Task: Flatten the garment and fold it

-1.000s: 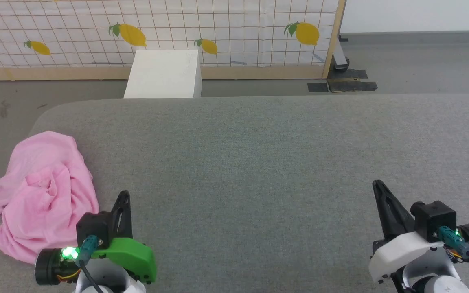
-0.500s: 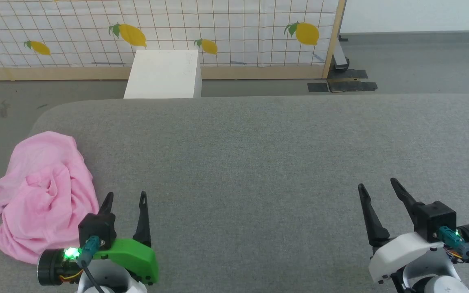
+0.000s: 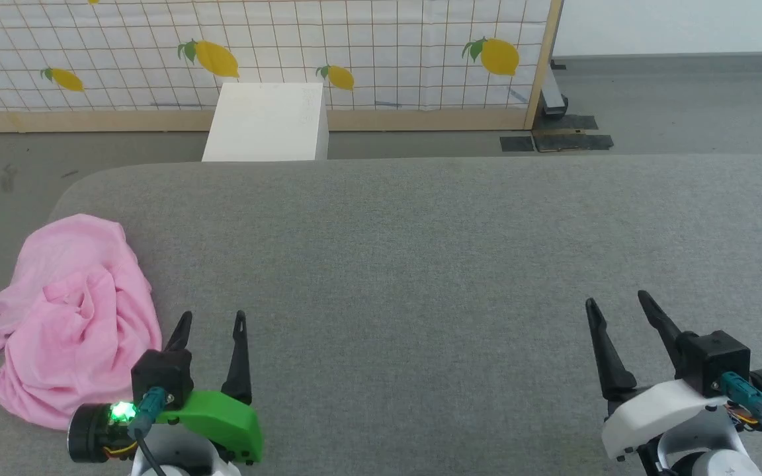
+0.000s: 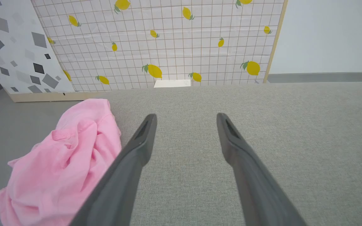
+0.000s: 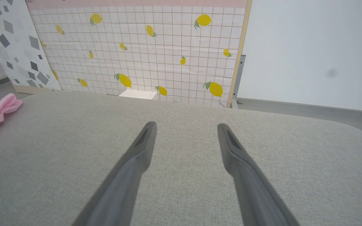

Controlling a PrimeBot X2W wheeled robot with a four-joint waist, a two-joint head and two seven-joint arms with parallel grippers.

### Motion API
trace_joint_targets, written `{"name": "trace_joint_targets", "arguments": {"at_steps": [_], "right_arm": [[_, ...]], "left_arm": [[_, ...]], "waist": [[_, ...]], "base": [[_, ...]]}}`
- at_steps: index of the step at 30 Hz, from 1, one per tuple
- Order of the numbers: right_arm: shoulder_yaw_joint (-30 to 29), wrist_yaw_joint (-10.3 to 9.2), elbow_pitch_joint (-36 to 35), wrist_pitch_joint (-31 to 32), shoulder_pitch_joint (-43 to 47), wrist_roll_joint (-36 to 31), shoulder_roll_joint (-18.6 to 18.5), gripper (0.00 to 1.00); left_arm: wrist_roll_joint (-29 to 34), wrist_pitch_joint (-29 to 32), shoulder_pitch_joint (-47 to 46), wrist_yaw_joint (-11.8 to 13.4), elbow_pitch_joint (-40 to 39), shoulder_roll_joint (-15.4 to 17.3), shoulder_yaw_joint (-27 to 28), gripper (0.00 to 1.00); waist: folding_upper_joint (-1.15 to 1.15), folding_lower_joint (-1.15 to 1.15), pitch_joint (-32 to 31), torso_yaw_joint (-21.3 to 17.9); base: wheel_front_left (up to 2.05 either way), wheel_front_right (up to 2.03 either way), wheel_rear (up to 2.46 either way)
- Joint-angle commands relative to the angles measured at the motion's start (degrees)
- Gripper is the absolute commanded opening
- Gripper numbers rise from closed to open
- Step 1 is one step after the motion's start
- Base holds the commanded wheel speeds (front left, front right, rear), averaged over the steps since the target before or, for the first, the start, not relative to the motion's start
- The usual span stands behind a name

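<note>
A broad surface (image 3: 421, 264) covered in grey woven cloth, with rounded corners, fills the foreground. Beyond it lies a grey floor (image 3: 685, 99) with dark tape patches (image 3: 556, 141). On that floor stands a plain white box (image 3: 265, 122) against a wood-framed panel (image 3: 387, 39) printed with a thin grid and yellow lemons. The left wrist view also shows a pale board (image 4: 8, 47) speckled with grey diamonds, and the right wrist view shows a smooth white wall (image 5: 309, 53).

The garment (image 3: 70, 324) is a soft, thin, light pink heap, crumpled into deep folds. It lies at the left end of the surface near the rounded corner, and its outer folds reach the left edge. A stitched band shows among the creases in the left wrist view.

The left gripper (image 3: 214, 315) has a green housing and sits just beside the garment's near right edge. Its two long, dark, tapering fingers are spread apart with only grey cloth between them. The right gripper (image 3: 616, 297) has a white housing and is well apart from the garment at the right side. Its fingers are likewise spread wide and grasp nothing.
</note>
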Motion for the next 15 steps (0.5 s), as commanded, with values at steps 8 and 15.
{"name": "trace_joint_targets", "arguments": {"at_steps": [8,15], "right_arm": [[-0.7,-0.02,0.5,-1.3,0.0,1.8,0.1,1.00],[-1.2,-0.02,0.7,-1.8,0.0,2.7,0.1,1.00]], "left_arm": [[-1.5,-1.4,-0.7,-1.0,0.4,0.0,-0.5,1.00],[-2.2,-2.2,-0.9,-1.4,0.7,-0.1,-0.8,1.00]], "waist": [[0.09,0.00,0.1,0.0],[0.12,0.00,0.1,0.0]], "base": [[0.00,0.00,0.00],[0.00,0.00,0.00]]}}
